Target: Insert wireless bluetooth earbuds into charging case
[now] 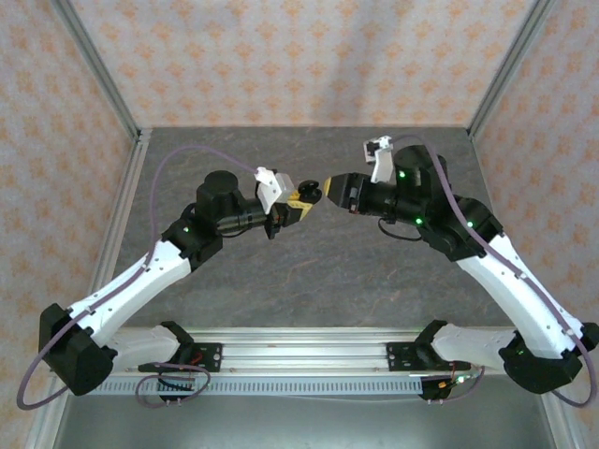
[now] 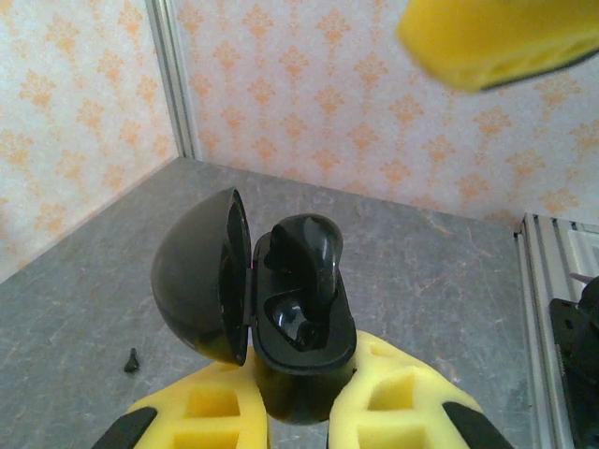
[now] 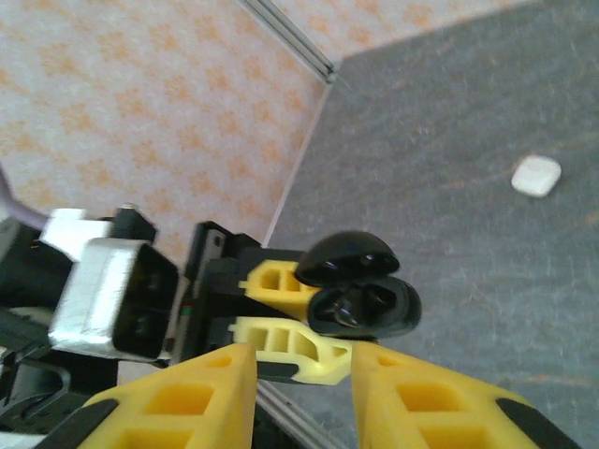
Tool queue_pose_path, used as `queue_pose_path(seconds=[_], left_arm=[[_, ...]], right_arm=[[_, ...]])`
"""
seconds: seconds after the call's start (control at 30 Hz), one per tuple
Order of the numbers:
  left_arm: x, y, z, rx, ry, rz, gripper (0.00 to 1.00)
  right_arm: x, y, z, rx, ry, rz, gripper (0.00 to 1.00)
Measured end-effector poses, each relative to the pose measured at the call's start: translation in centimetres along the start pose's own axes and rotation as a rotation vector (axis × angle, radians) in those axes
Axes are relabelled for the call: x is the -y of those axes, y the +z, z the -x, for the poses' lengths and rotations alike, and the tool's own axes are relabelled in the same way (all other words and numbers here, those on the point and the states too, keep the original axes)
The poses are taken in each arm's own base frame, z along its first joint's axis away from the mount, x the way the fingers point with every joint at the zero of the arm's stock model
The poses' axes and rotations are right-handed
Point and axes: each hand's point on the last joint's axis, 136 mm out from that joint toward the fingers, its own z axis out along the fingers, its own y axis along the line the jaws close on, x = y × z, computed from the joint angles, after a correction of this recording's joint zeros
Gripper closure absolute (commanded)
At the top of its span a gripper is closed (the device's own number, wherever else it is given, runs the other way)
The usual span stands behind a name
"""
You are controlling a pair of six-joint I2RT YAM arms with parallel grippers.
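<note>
Top external view: both arms meet above middle of grey stone-patterned table [image 1: 281,281], tips nearly touching, well clear of every edge.

- Glossy black oval charging case [image 2: 314,341] held off table by left gripper [image 1: 301,201]; yellow fingers [image 2: 393,393] clamped tight on case base.
- Hinged lid [image 2: 201,276] swung open to one side.
- Glossy black earbud [image 2: 309,248] stands in one well, top poking above rim.
- right gripper [image 3: 304,374] just beside case; fingers parted by narrow gap, nothing seen between.
- Small white rounded piece [image 3: 536,175] lies on table, well apart from case.
- Tiny black speck [image 2: 131,360] on bare table.
</note>
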Motion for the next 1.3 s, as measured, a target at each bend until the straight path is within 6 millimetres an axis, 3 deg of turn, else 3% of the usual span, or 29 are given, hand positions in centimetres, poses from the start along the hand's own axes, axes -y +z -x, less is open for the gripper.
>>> queue_pose_path(seconds=[0.13, 0.33, 0.87, 1.3], left_arm=[[-0.4, -0.2, -0.1, -0.005, 0.01, 0.031, 1.0], [-1.0, -0.4, -0.5, -0.028, 0.027, 0.07, 1.0], [-1.1, -0.7, -1.4, -0.073, 0.064, 0.1, 1.0], [-0.9, -0.7, -2.6, -0.126, 0.087, 0.103, 1.0]], right_arm=[[0.5, 1.6, -1.3, -0.064, 0.026, -0.03, 0.64], [0.4, 3.4, -1.6, -0.103, 0.028, -0.057, 0.62], [2.2, 5.8, -1.6, -0.152, 0.011, -0.164, 0.63], [2.8, 7.3, -1.9, -0.195, -0.009, -0.196, 0.7]])
